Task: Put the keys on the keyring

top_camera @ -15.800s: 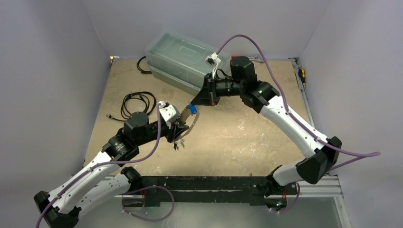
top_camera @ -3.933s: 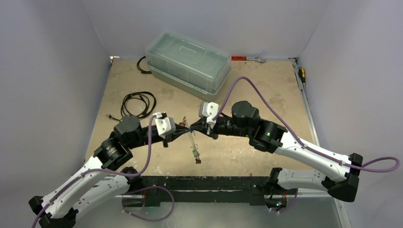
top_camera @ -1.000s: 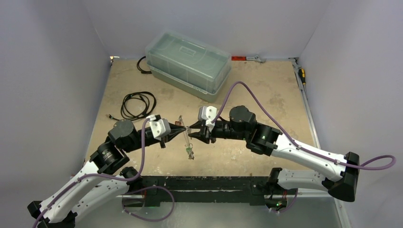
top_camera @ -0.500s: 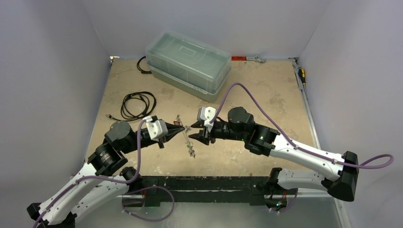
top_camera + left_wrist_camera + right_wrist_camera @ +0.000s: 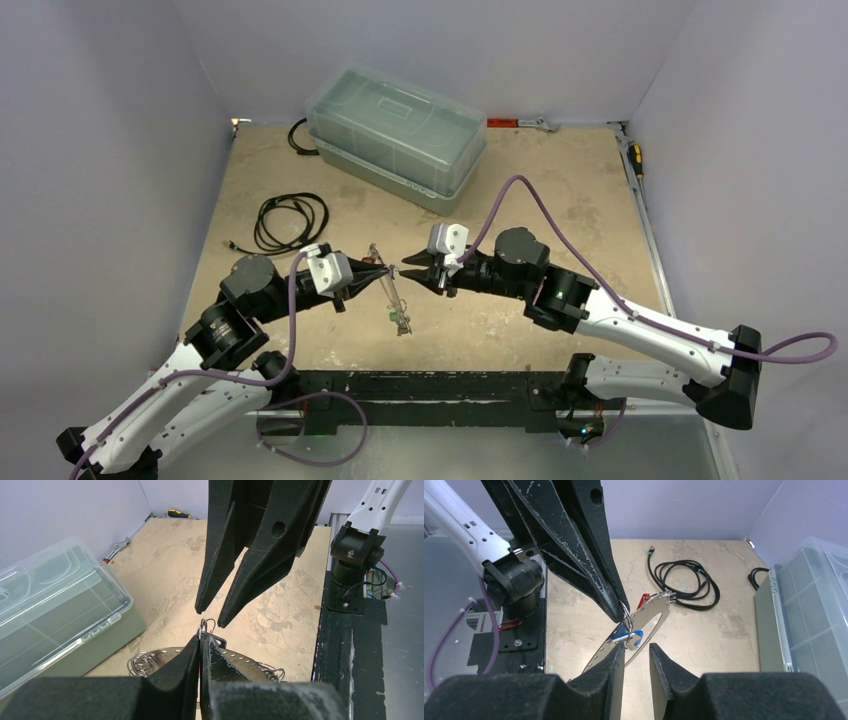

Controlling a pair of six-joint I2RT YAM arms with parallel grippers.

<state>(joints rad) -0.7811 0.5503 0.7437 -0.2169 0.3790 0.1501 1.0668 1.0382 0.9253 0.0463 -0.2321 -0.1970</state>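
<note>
- My left end effector (image 5: 201, 639) is pinched shut on the keyring (image 5: 240, 657), seemingly by a small wire loop at its rim, and holds it tilted above the desk (image 5: 500, 200).
- My right end effector (image 5: 636, 650) faces it tip to tip, fingers parted, gripping nothing.
- A blue key (image 5: 624, 636) and a red key (image 5: 642, 600) hang at the ring.
- Farther back lie a coiled black cable (image 5: 290, 218) and a clear lidded box (image 5: 395, 135).
</note>
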